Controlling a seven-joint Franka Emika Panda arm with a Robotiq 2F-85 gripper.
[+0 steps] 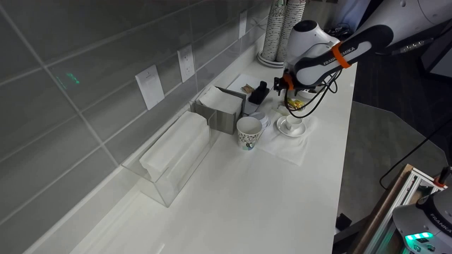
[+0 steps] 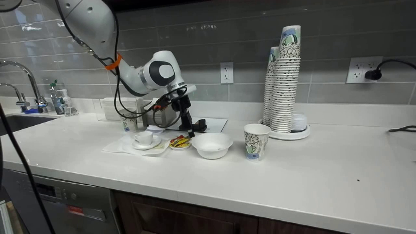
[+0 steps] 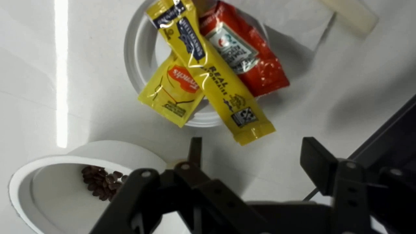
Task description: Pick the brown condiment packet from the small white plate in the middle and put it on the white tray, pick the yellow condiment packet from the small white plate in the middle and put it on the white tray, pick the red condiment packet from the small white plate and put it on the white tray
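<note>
Claw [image 3: 253,149], one: fingers spread wide, near the small white plate [image 3: 134,58]. On that plate: the red condiment packet [image 3: 242,48], one end past the rim; a long yellow mayonnaise packet [image 3: 217,76], overlapping it; a squarer yellow French's packet [image 3: 175,92], partly beneath. Near the plate stands a white bowl [image 2: 212,152] of brown beans [image 3: 102,183]. On the white tray [image 1: 246,79]: a brown packet [image 1: 248,88], a black object [image 1: 259,93]. Nearby, a white cup [image 2: 144,138] sits on a saucer [image 2: 147,147].

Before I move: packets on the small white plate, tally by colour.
Yellow: 2 (long packet, short packet)
Red: 1 (ketchup packet)
Total: 3 clear on the small white plate; a brownish patch at the wrist view's top edge is too cut off to count.
</note>
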